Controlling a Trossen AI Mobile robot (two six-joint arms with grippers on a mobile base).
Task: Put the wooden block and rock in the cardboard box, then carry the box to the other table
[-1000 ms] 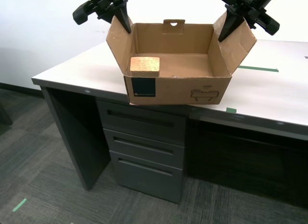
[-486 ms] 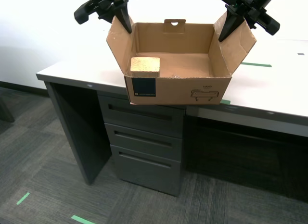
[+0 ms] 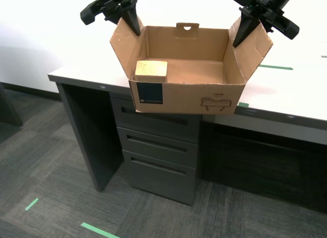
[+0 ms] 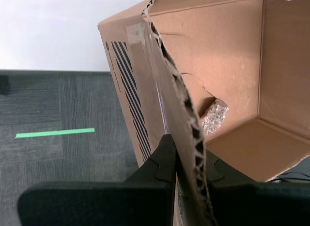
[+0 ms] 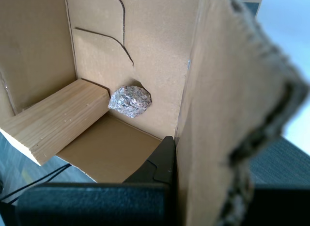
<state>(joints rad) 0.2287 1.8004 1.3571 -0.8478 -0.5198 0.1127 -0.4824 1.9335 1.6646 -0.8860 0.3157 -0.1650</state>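
Across the upper middle of the exterior view, the cardboard box (image 3: 184,95) hangs between two arms, one at each raised side flap in the upper left and upper right of the frame. We cannot tell from the wrist views which arm is which there.

Our first gripper (image 5: 175,148) is clamped on the edge of one flap, and our second gripper (image 4: 186,155) is pinched on the corrugated edge of the other. Gripping both flaps keeps the box level, so the load does not slide.

Both items are inside, so we judge the loading done and the carry under way. The wooden block (image 3: 151,69) lies in the box's front corner on the exterior view's left. The rock (image 5: 130,101) sits just beside the block's end, against a wall; in the exterior view the front wall hides it.

The box's front overhangs the near edge of the table (image 3: 286,90), above the drawers (image 3: 158,146). Whether its base touches the tabletop we cannot tell; it is being carried away from this table, toward the other one.
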